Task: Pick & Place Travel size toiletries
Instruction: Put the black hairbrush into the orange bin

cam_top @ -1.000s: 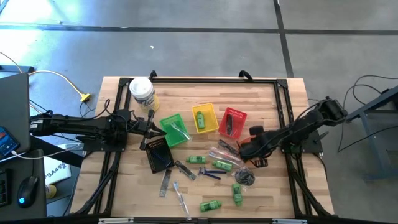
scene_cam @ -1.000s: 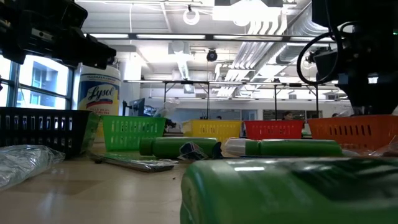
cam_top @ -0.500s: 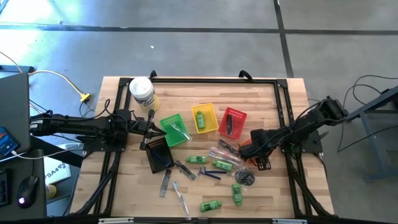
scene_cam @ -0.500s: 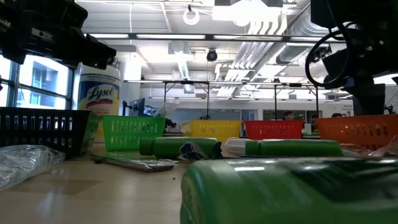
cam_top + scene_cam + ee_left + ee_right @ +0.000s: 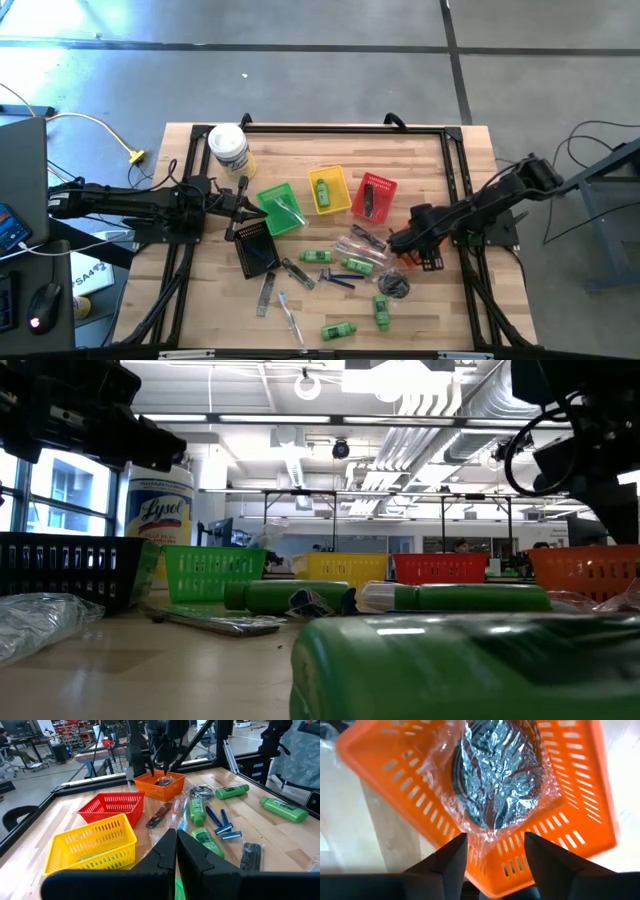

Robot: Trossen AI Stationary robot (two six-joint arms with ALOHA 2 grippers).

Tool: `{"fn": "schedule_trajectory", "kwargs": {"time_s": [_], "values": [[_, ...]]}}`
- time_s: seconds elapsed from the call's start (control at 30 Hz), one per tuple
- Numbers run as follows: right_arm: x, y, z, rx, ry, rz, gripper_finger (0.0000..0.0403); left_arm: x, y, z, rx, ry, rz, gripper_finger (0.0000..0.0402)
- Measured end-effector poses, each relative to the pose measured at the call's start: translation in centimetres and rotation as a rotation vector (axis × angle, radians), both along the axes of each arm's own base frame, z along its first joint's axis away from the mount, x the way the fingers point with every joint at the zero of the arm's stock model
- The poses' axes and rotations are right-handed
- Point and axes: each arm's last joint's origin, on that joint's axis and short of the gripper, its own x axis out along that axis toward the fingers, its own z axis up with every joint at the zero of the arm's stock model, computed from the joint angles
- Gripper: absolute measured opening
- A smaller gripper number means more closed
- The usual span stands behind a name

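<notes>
One wrapped round piece (image 5: pixel 496 780) lies in orange basket (image 5: pixel 580 795), just beyond right gripper (image 5: pixel 495 851), jaws spread, empty. We judge wrap light, crinkly, slippery; pinch loose edge. Left gripper (image 5: pixel 176 851) shut, waiting.

Below my dark fingers (image 5: pixel 451 860) an orange slotted basket (image 5: pixel 580 805), silvery crinkled clear wrap (image 5: pixel 495 775) around a dark round piece, pale wood table (image 5: pixel 385 835) beside it.
</notes>
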Motion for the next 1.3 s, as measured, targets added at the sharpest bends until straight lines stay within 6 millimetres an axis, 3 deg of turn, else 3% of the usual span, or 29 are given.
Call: {"fn": "schedule_trajectory", "kwargs": {"time_s": [0.2,0.37,1.03,1.2,1.3], "values": [[0.7,0.2,2.0,0.042,-0.166,0.033,0.0104,0.0,0.0,0.0,0.004,0.003,0.000,0.0008],[1.3,0.1,2.1,0.077,-0.227,0.052,0.0013,0.0,0.0,-0.1,0.006,0.003,0.000,0.0008],[4.1,0.8,-3.8,0.116,-0.013,0.089,0.0003,0.0,0.0,-0.2,0.004,0.020,-0.001,0.0008],[4.2,0.6,-4.0,0.108,-0.007,0.092,0.0003,0.0,0.0,-0.2,0.004,0.021,0.000,0.0008],[3.9,0.5,-3.0,0.088,-0.015,0.079,0.0003,0.0,0.0,-0.2,0.004,0.024,-0.001,0.0008]]}}
